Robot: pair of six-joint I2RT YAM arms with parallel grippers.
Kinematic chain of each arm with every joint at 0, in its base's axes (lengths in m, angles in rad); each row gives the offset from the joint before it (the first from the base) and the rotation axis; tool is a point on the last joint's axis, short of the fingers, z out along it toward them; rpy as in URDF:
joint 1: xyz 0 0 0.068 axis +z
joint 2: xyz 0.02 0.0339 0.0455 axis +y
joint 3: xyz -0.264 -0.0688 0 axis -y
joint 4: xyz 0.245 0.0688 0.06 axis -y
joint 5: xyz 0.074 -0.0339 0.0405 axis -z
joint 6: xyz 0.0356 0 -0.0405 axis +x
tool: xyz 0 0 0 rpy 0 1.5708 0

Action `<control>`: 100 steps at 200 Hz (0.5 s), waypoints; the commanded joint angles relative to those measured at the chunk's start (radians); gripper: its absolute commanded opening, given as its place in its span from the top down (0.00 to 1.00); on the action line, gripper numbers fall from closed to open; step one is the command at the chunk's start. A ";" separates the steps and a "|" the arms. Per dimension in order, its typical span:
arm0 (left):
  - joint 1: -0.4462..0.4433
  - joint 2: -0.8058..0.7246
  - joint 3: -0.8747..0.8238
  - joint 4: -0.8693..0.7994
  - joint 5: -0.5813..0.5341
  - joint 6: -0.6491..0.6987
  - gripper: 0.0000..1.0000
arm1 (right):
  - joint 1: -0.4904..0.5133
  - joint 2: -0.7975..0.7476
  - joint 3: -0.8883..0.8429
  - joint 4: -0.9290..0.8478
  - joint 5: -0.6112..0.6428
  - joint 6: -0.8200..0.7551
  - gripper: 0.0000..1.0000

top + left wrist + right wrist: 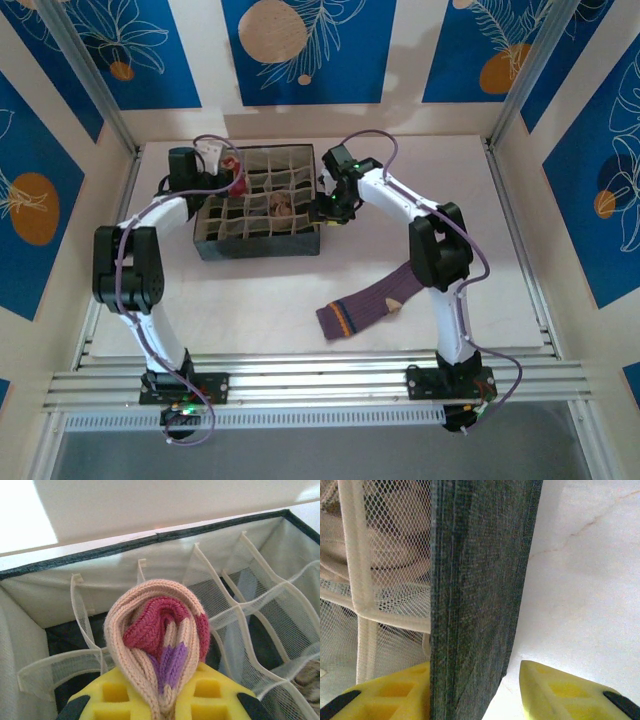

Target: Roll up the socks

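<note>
Cream-and-pink rolled sock (160, 630) clamped in the left hand (162, 682), above the far-left cell of the box (262, 245). Right hand (475, 677) spread astride the box's right wall. Purple sock (365, 305) flat on the surface (500, 250), nearer than the box.

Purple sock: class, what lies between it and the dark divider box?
Nothing: in the top view, only bare white table separates the purple sock from the dark divider box.
</note>
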 commanded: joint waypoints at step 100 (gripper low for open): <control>0.023 0.123 0.110 -0.045 0.051 0.096 1.00 | -0.006 0.093 0.124 -0.066 0.002 0.006 0.57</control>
